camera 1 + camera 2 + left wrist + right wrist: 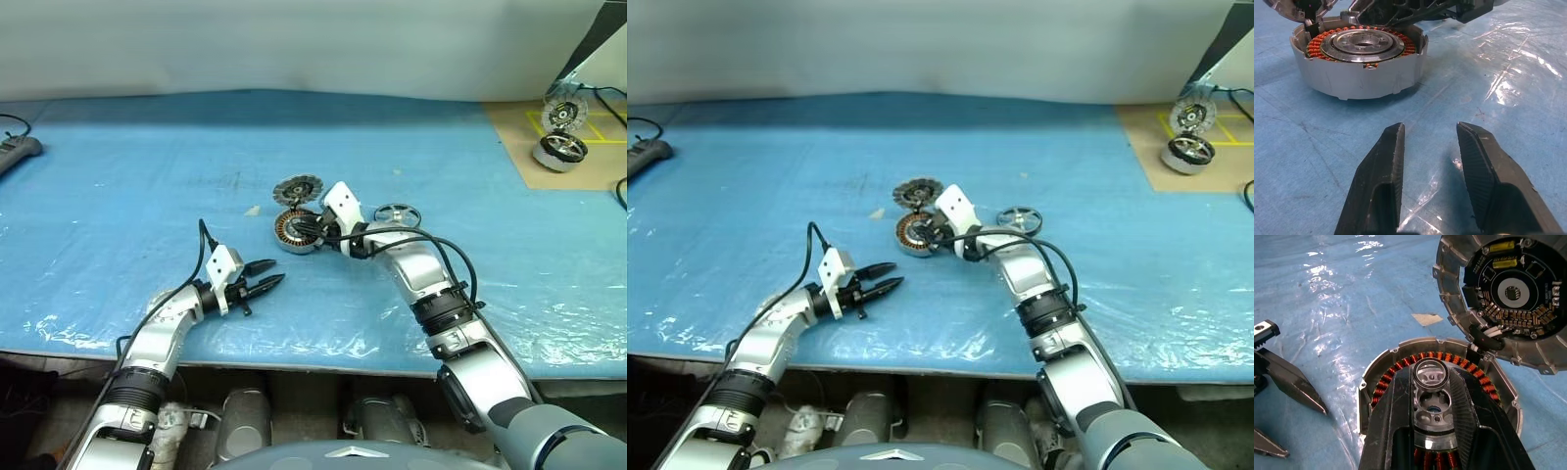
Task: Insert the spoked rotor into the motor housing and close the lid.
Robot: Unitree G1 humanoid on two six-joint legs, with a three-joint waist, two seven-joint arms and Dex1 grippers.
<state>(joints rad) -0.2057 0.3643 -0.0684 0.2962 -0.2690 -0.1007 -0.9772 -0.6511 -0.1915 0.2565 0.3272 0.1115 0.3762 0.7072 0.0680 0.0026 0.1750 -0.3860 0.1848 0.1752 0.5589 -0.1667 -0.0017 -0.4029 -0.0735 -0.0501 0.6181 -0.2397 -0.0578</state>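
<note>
Left arm: extends forward from the lower left, forearm angled up and inward. The left gripper [265,277] points roughly level, toward the robot's right. Its two black fingers [1382,181] stand apart with a clear gap between them and nothing held; they hover just above the surface.

Right arm: reaches forward and bends inward across the centre, forearm directed to the robot's left. The right gripper [1435,396] tilts slightly downward. Its fingers are drawn close, clamped on a small ring-topped metal part [1431,373] at the tips.

The two grippers point toward each other, near but apart.
</note>
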